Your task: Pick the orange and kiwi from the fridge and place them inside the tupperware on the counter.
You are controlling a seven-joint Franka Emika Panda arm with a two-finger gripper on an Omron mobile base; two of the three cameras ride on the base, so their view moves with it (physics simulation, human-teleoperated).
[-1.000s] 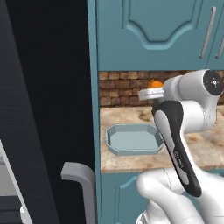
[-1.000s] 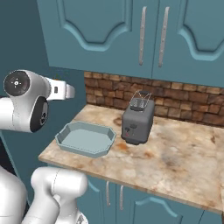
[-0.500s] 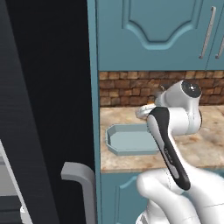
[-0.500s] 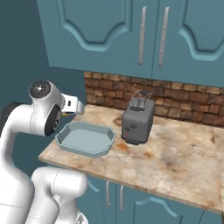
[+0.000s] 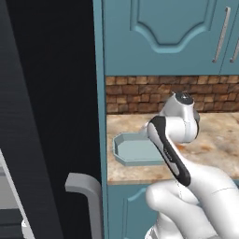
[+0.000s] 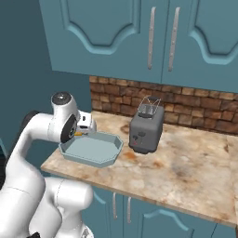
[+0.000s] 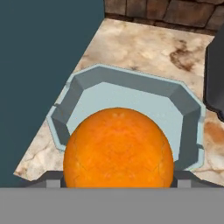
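Orange (image 7: 118,148): bright, round, finely dimpled skin. Gripper (image 7: 117,180) fingers clamped on its two sides, holding it above the container (image 7: 190,114) on the counter (image 7: 135,48).

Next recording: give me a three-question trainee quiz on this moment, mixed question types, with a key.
1. True or false: the gripper holds the orange.
2. What does the orange hang over? A) the toaster B) the tupperware C) bare counter
3. Fill in: in the right base view, the dark grey toaster stands on the counter to the ____ of the tupperware.

Key: 1 true; 2 B; 3 right.
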